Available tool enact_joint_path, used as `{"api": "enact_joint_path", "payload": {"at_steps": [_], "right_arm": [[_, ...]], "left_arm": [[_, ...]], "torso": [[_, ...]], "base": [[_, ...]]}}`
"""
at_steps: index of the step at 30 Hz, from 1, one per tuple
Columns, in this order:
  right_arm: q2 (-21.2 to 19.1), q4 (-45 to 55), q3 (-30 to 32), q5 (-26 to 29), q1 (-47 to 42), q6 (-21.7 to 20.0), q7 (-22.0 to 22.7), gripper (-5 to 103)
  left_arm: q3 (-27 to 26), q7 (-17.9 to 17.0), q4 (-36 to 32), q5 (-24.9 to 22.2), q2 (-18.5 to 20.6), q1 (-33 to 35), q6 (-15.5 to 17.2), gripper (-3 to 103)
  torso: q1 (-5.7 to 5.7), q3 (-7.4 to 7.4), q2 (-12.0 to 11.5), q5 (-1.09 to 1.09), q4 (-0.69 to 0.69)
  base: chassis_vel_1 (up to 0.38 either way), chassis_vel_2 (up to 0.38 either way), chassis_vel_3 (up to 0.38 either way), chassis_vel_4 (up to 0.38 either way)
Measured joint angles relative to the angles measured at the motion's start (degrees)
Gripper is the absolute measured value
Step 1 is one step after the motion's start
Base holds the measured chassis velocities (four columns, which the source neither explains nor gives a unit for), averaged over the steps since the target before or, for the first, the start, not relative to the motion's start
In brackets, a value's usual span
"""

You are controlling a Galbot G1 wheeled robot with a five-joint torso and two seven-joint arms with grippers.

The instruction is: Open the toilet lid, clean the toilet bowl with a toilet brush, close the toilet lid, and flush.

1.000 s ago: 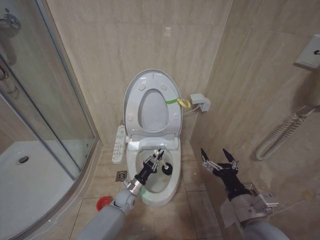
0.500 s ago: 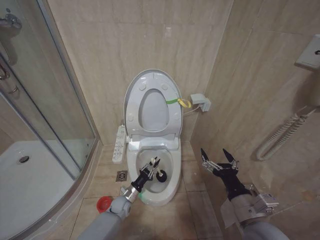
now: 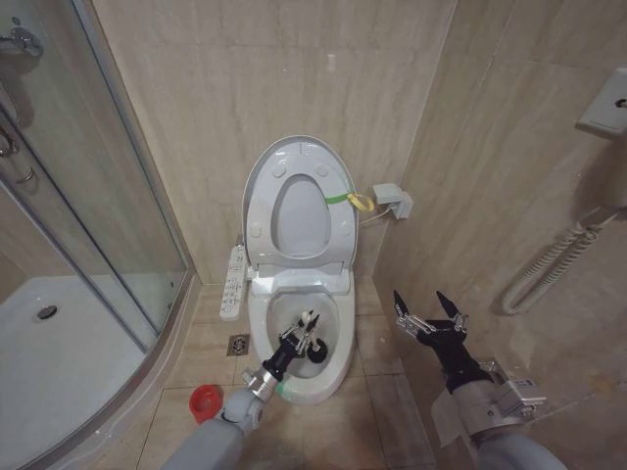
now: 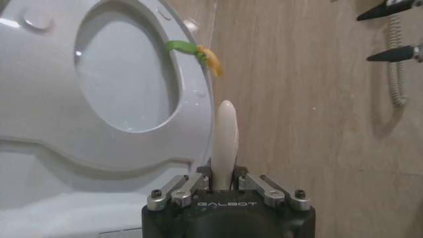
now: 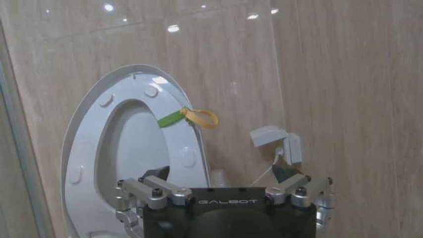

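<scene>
Our left pincer [image 3: 305, 328] grips the toilet brush [image 3: 315, 345] inside the toilet bowl [image 3: 338, 338]; our right pincer [image 3: 429, 305] waits spread apart, right of it.

Left wrist view: I lose the toilet brush [image 4: 225, 144] handle below my left gripper's [image 4: 225, 184] jaws, bristle head hidden | head view: dark head beyond those jaws too small to tell contact with the toilet bowl [image 3: 338, 357] | right wrist view: right gripper [image 5: 225, 191] fingertips cut off by casing.
</scene>
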Motion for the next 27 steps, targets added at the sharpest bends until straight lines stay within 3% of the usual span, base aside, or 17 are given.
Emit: {"api": "enact_joint_path", "payload": {"at_steps": [9,18,27], "right_arm": [[0.0,0.0,0.0,0.0,0.0,0.0,0.0,100],[0.0,0.0,0.0,0.0,0.0,0.0,0.0,100],[0.0,0.0,0.0,0.0,0.0,0.0,0.0,100]], "left_arm": [[0.65,-0.71,-6.24,-2.93,0.34,-1.16,0.97,19],[-0.24,2.6,4.54,-2.47,-2.36,-2.16,-0.79,19],[0.35,1.35,-0.47,-4.69,-1.63,-4.13,0.03,19]], "torso": [[0.0,0.0,0.0,0.0,-0.03],[0.0,0.0,0.0,0.01,-0.01],[0.0,0.0,0.0,0.01,-0.03]], "base": [[0.0,0.0,0.0,0.0],[0.0,0.0,0.0,0.0],[0.0,0.0,0.0,0.0]]}}
